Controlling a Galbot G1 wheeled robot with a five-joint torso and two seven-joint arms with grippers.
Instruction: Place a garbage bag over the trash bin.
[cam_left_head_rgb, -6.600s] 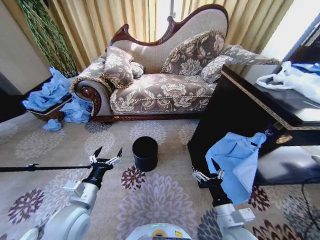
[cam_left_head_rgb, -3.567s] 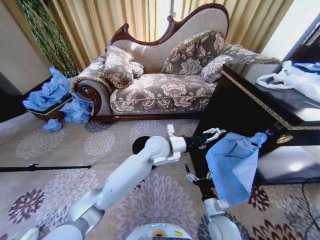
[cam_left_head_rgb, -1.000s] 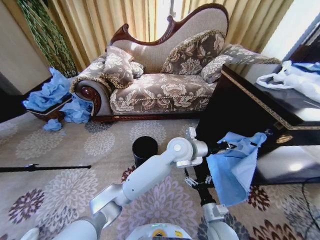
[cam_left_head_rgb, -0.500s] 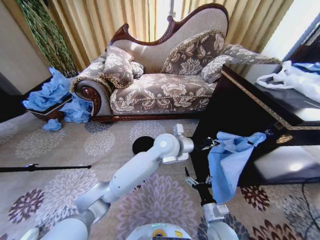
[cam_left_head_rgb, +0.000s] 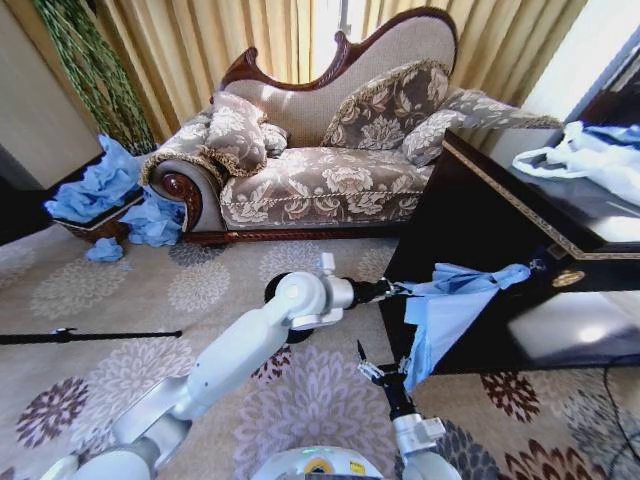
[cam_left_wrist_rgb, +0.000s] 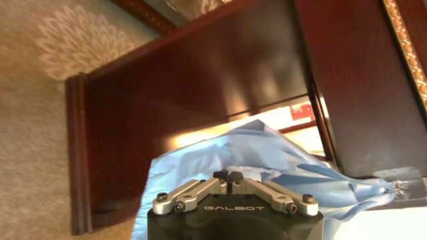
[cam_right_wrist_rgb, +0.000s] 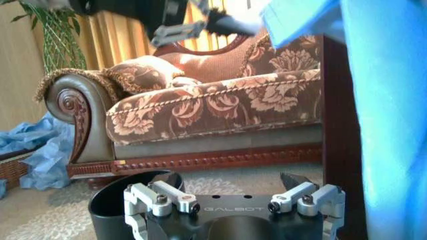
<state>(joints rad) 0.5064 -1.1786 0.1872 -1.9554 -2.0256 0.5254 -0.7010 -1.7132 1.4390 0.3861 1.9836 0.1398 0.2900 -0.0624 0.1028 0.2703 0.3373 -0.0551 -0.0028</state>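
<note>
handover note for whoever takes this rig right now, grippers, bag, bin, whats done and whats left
Left gripper: shut on the garbage bag, reached across to the dark cabinet, pinching the bag's edge.
Right gripper: open, low by the bag's hanging lower end, holding nothing.
Garbage bag: far corner hung on a small hook on the cabinet, the rest stretched toward the left gripper and hanging down.
Trash bin: upright on the carpet, mostly behind the left arm in the head view, no bag in it.
Done: bag gripped.
Left: free it from the cabinet, open it, fit it over the bin.
</note>
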